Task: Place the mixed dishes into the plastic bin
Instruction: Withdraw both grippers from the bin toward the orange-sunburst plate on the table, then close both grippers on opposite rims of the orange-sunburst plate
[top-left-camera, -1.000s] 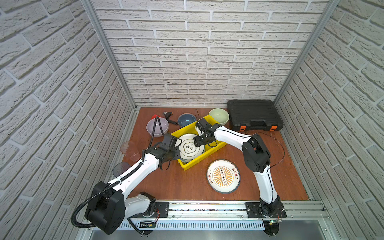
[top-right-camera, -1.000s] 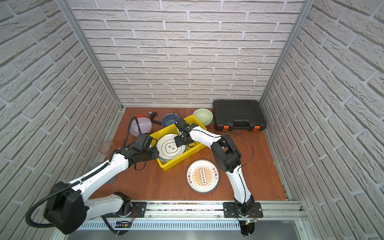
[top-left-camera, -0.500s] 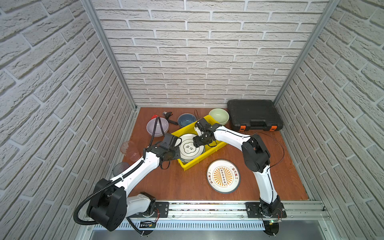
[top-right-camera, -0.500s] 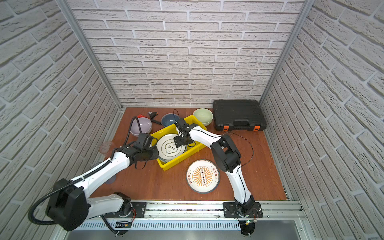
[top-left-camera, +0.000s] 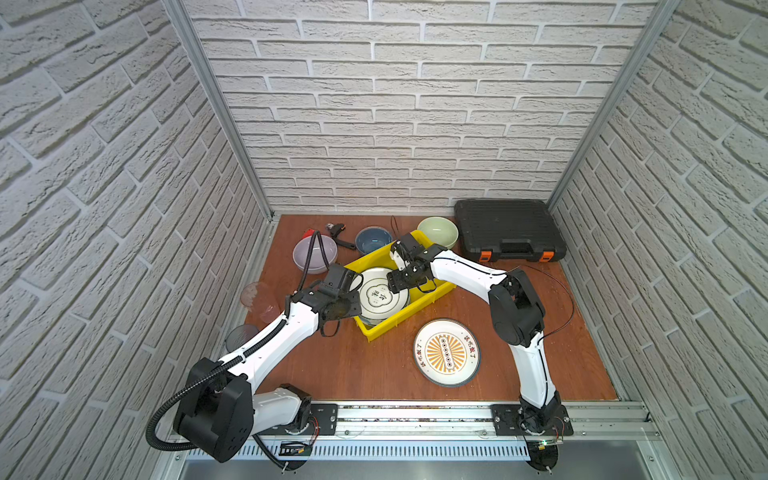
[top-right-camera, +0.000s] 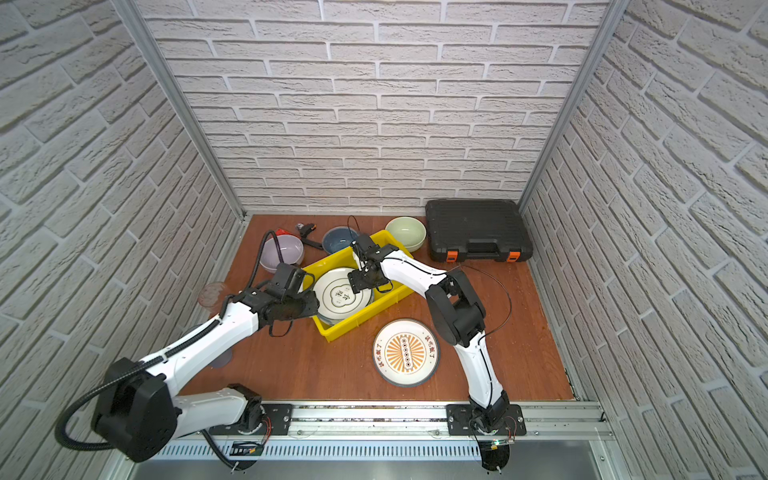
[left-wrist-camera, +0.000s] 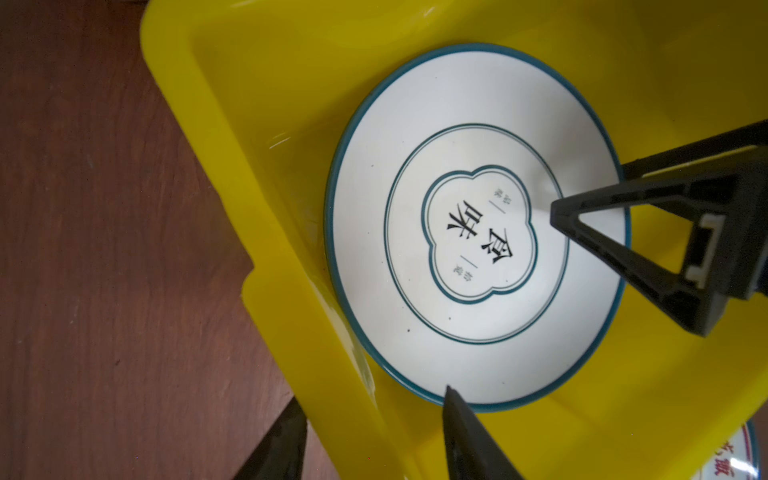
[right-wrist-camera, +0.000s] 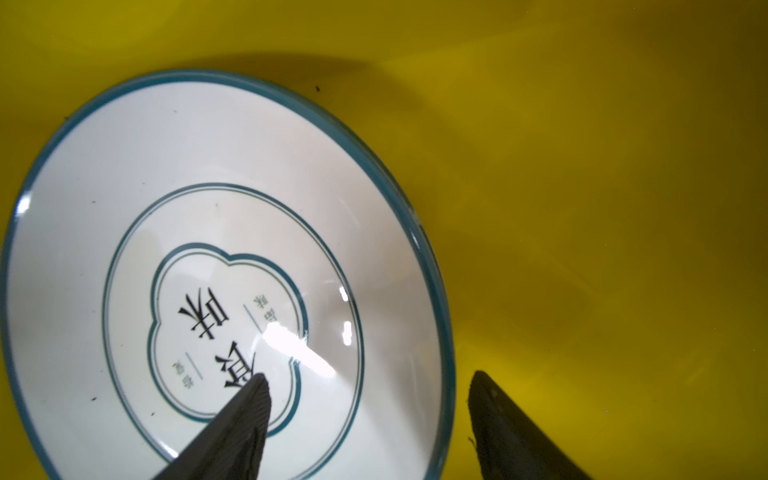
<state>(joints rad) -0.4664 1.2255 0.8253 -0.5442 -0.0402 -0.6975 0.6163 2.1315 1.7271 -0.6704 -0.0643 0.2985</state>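
Note:
The yellow plastic bin holds a white printed plate with a teal rim. My left gripper is open astride the bin's wall, one finger outside and one inside. My right gripper is open over the plate's edge, one finger above the plate and one beyond its rim. An orange-sunburst plate lies on the table. The lilac bowl, dark-blue bowl, pale-green bowl and two tumblers stand outside the bin.
A black case with orange latches sits at the back right. A red-and-black wrench lies at the back between the lilac and blue bowls. Brick walls close in three sides, and a metal rail runs along the front.
The left gripper's jaws stand a little wider at the bin wall. The plate and the right arm have hardly moved.

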